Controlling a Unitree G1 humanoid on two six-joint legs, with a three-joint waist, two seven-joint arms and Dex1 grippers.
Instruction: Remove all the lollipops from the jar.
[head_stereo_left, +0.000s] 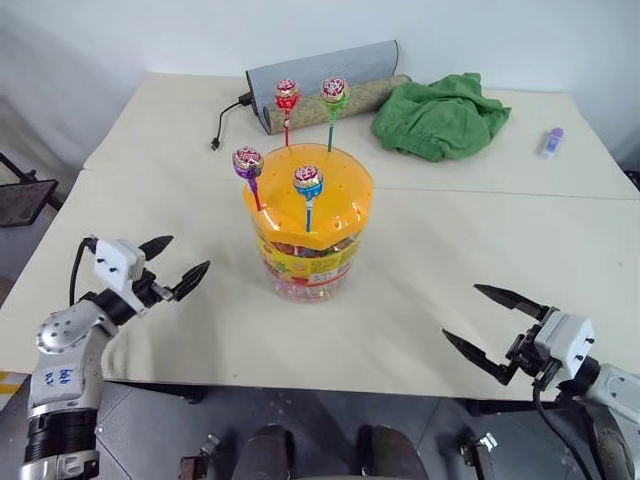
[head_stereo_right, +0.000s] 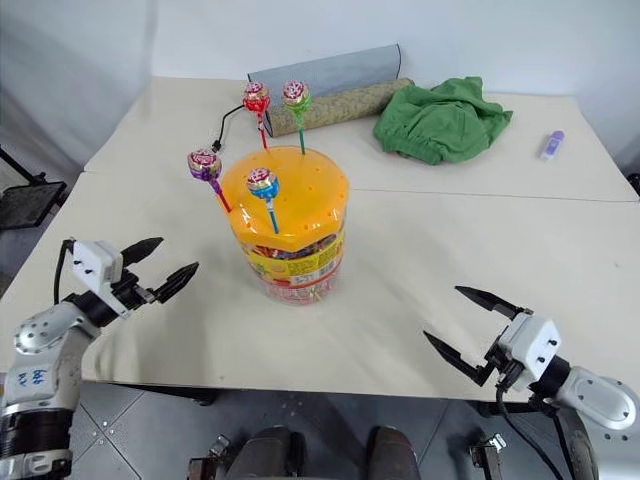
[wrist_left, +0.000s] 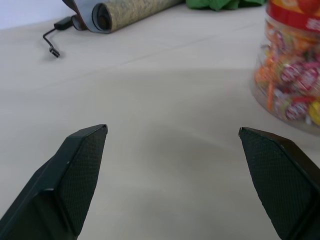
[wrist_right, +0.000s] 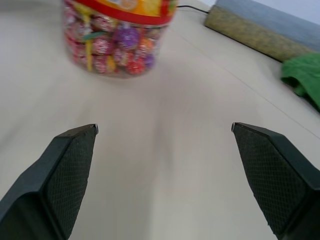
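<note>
A: Left gripper (head_stereo_left: 180, 262) — state?

B: Fingers spread wide, nothing between them. It sits to the jar's left, well apart from the jar (head_stereo_left: 308, 262), over the beige table (head_stereo_left: 420, 300). In the left wrist view both fingertips (wrist_left: 92, 137) frame bare tabletop, with the jar wall at the edge.

A: Right gripper (head_stereo_left: 480, 322)?

B: Same: released, jaws wide, empty. It hangs to the jar's right and nearer the table's front edge, well apart from the jar. Neither claw touches anything.

A: Jar contents?

B: Clear tub, yellow-red label band, domed orange lid (head_stereo_left: 335, 190) with small holes. Through the wall, many wrapped candies packed at the bottom. All four lollipops stand upright with sticks in the lid: purple-wrapped lollipop (head_stereo_left: 247, 162) at the lid's left rim, blue-stick lollipop (head_stereo_left: 308, 182) near the front centre, red-stick lollipop (head_stereo_left: 287, 95) and green-stick lollipop (head_stereo_left: 334, 92) at the back. None removed yet.

A: Other items?

B: Behind the jar: a rolled mat (head_stereo_left: 330, 75) with a black cable (head_stereo_left: 225, 122) beside it. Behind and right of the jar: a crumpled green cloth (head_stereo_left: 440, 118), and further right a small lavender object (head_stereo_left: 551, 141), too small to identify.
</note>
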